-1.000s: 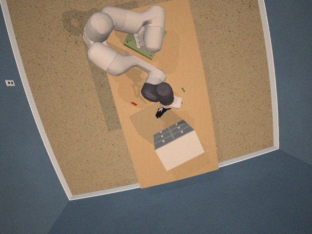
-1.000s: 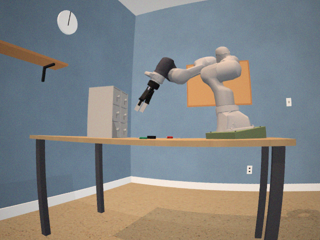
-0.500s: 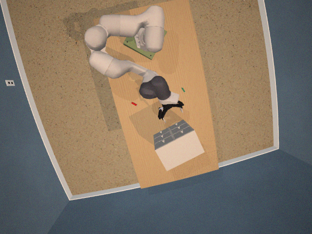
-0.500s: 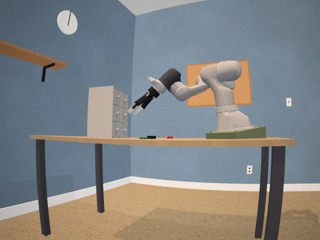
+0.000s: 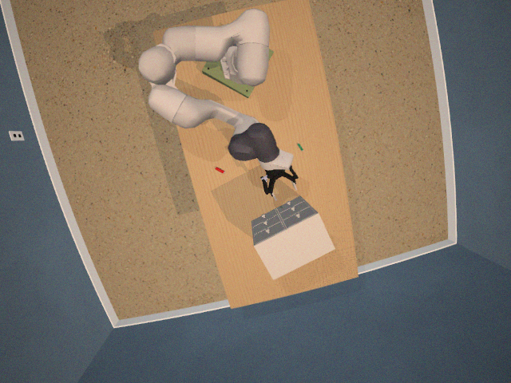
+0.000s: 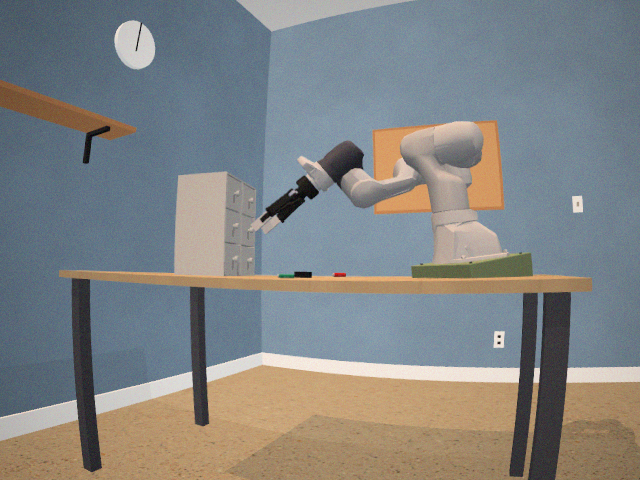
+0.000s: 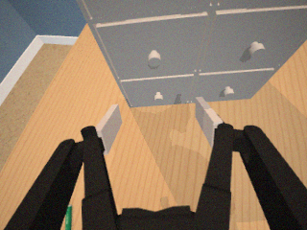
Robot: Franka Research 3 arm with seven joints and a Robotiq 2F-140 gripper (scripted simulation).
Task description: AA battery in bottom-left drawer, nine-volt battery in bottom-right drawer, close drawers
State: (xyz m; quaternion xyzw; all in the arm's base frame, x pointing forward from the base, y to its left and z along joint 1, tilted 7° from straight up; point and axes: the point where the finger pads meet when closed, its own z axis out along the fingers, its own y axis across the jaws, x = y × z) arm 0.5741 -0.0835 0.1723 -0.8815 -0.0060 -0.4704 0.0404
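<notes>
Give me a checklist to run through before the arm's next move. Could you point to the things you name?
1. Gripper (image 5: 284,191) (image 6: 259,227) (image 7: 156,110) holding nothing, fingers apart: ok.
2. Chest (image 5: 294,246) (image 6: 200,222) (image 7: 175,48) standing upright on the table (image 5: 243,284) (image 6: 361,283) (image 7: 62,125): ok.
3. All drawers looking pushed in: ok for keeping them shut; not ok for loading, since neither bottom drawer is open.
4. Black block (image 6: 302,274), green piece (image 5: 299,146) (image 6: 286,275) (image 7: 68,218) and red piece (image 5: 219,169) (image 6: 339,274) on the table: ok.
5. Which small piece is the AA battery: cannot tell.
6. Fingertips free of contact with the chest: cannot tell; they overlap it in the exterior view.
</notes>
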